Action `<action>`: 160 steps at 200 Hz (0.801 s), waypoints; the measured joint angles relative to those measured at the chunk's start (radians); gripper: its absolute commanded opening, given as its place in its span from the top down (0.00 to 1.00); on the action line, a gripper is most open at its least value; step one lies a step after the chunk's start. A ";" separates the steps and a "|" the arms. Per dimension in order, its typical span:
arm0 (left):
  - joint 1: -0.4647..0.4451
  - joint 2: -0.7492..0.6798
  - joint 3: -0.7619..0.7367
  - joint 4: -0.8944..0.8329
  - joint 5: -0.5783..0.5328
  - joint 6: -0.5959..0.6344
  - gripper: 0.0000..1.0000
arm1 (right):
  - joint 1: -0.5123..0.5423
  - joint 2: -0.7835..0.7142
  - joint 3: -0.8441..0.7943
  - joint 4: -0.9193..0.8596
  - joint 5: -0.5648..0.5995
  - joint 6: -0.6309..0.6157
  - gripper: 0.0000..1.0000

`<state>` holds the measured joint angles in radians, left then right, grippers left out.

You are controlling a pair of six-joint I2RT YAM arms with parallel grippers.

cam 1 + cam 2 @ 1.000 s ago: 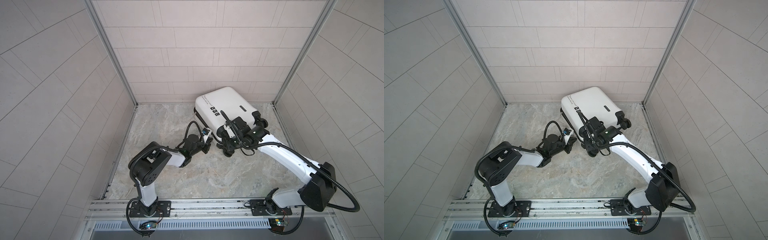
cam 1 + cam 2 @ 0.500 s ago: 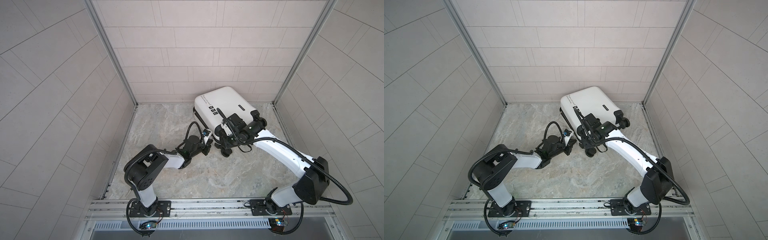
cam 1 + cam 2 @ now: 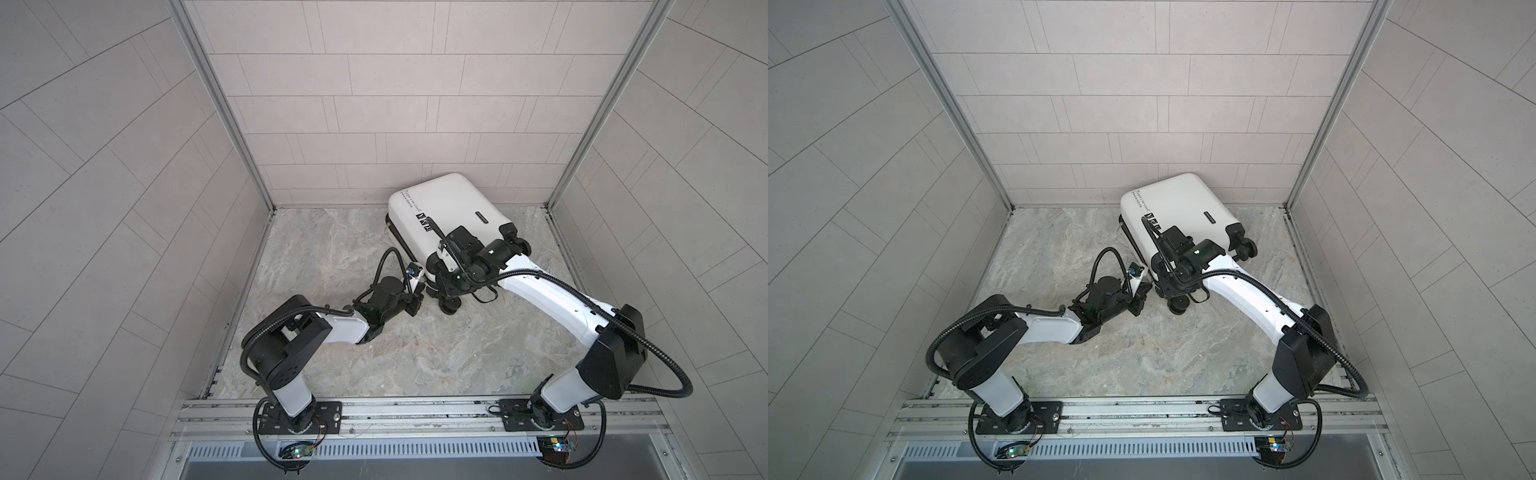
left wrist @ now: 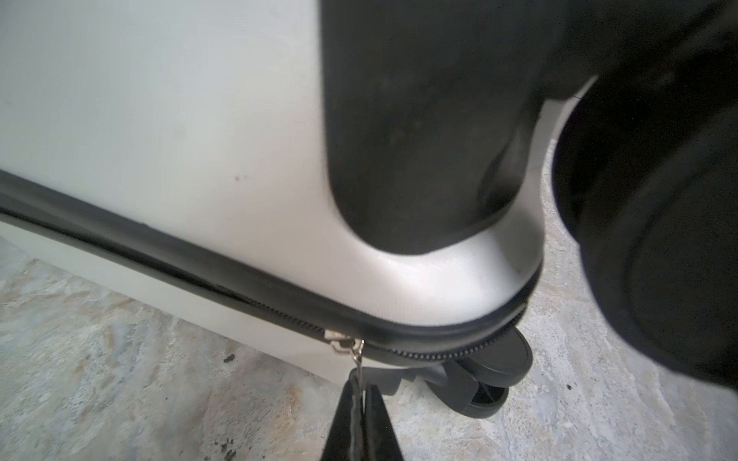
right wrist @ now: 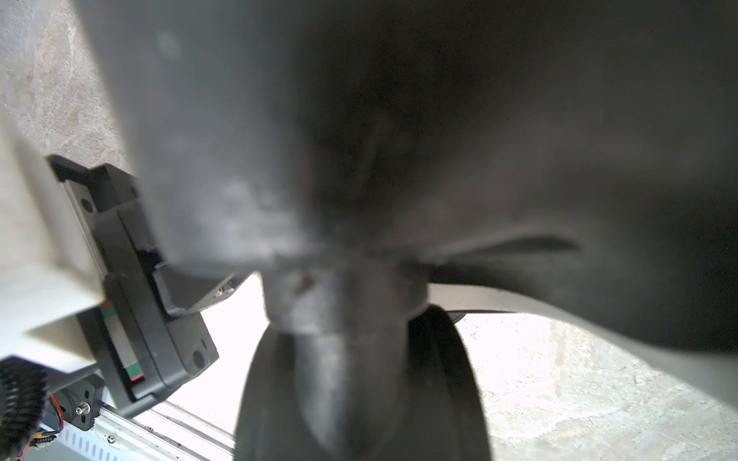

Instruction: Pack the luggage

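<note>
The left jaws have slid nearer the wheeled corner of the luggage (image 3: pixel 449 208) than a second ago. They are still pinched together on the zipper pull (image 4: pixel 359 361), and the slider (image 4: pixel 339 344) sits just beyond their tips, a little short of that corner. The luggage lies shut on the desk (image 3: pixel 332 249), reaching away from both jaws to the back wall, barely shifted. The right jaws sit at the corner wheel (image 3: pixel 451 308); whether they clamp it I cannot tell. I judge the zip run is nearing the bend, where it may snag.
</note>
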<state>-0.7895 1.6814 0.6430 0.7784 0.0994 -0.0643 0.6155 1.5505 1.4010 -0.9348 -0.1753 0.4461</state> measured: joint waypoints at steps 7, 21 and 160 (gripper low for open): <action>-0.005 0.000 -0.003 0.006 -0.012 -0.005 1.00 | 0.001 0.000 0.000 0.000 0.000 0.002 1.00; -0.014 0.000 -0.008 0.017 -0.029 -0.014 1.00 | 0.002 0.001 0.000 0.000 0.000 0.004 1.00; -0.074 -0.062 -0.035 0.041 0.009 -0.039 1.00 | 0.005 0.046 0.105 -0.058 0.037 -0.086 1.00</action>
<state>-0.8639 1.6192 0.6083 0.8196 0.1085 -0.1028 0.6209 1.5967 1.5063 -0.9932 -0.1379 0.3599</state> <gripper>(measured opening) 0.050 0.430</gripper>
